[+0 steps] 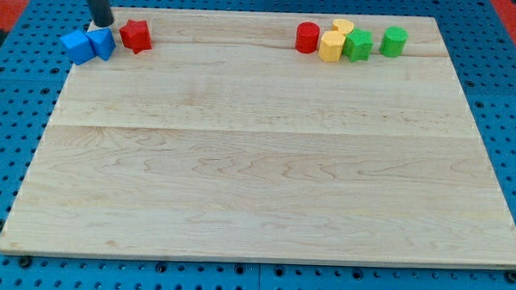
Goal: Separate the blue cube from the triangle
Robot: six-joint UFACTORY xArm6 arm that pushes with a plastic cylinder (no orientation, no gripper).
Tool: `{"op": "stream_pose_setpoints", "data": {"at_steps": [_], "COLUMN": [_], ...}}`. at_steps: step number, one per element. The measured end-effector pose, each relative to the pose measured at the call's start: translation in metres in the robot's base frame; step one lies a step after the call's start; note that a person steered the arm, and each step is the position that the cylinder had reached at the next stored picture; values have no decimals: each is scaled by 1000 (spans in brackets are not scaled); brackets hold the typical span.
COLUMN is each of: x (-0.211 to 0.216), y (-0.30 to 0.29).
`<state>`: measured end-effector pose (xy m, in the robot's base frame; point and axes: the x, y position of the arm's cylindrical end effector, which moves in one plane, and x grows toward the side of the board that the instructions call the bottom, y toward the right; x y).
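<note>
Two blue blocks sit touching each other at the board's top left corner. The left one (75,46) looks like the blue cube seen corner-on. The right one (101,43) looks like the blue triangle, though the shapes are hard to tell apart. My tip (100,25) is just above the right blue block, at the board's top edge, very close to it or touching it. A red star (136,36) lies just right of the blue pair, with a small gap.
A cluster sits at the top right: a red cylinder (307,36), a yellow heart (342,27), a yellow hexagon (331,46), a green star (358,45) and a green cylinder (393,40). The wooden board (266,162) lies on a blue pegboard.
</note>
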<state>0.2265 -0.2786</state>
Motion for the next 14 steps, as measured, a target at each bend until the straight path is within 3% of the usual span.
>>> {"op": "stream_pose_setpoints", "data": {"at_steps": [1,4,7,8,9,10,11,12,14], "x": [49,243,309,313,349,363,336,292,78], "y": [-18,55,94,138,160,103,96,173,164]}}
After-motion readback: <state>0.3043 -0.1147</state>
